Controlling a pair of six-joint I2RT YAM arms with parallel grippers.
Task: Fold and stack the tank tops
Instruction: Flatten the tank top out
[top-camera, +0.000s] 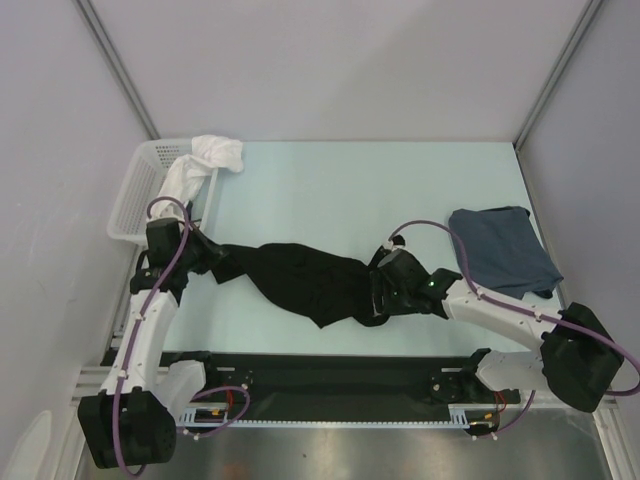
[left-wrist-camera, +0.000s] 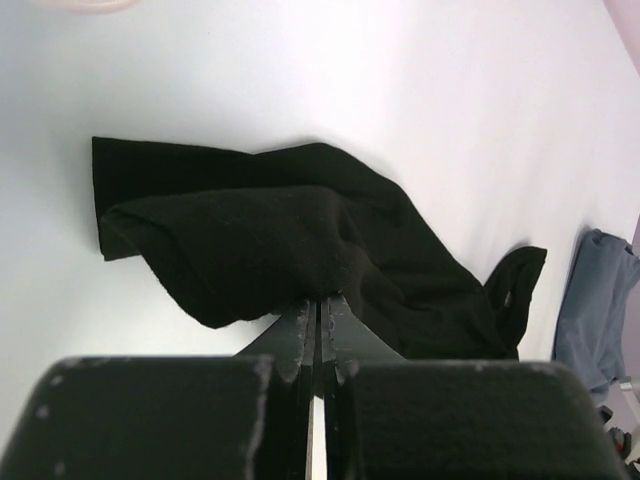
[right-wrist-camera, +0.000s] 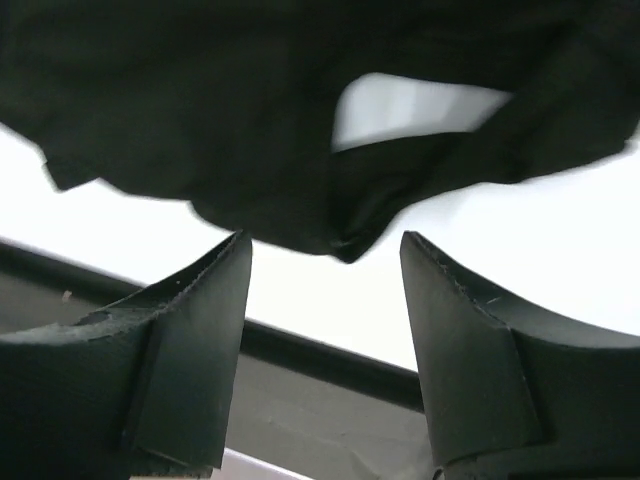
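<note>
Left-wrist view alone shows left pincer (left-wrist-camera: 318, 305) clamped shut on the black tank top (top-camera: 300, 280) strung across the mid table (top-camera: 350, 180), while right-wrist view shows right pincer (right-wrist-camera: 325, 250) wide apart and empty, cloth just past its tips near the front edge; slate-blue tank top (top-camera: 503, 250) by right edge, white basket (top-camera: 135, 200) far left.

A white lattice basket (top-camera: 127, 200) stood at the far-left corner of the pale table (top-camera: 340, 190), a crumpled white cloth (top-camera: 208, 157) draped over its right rim
</note>
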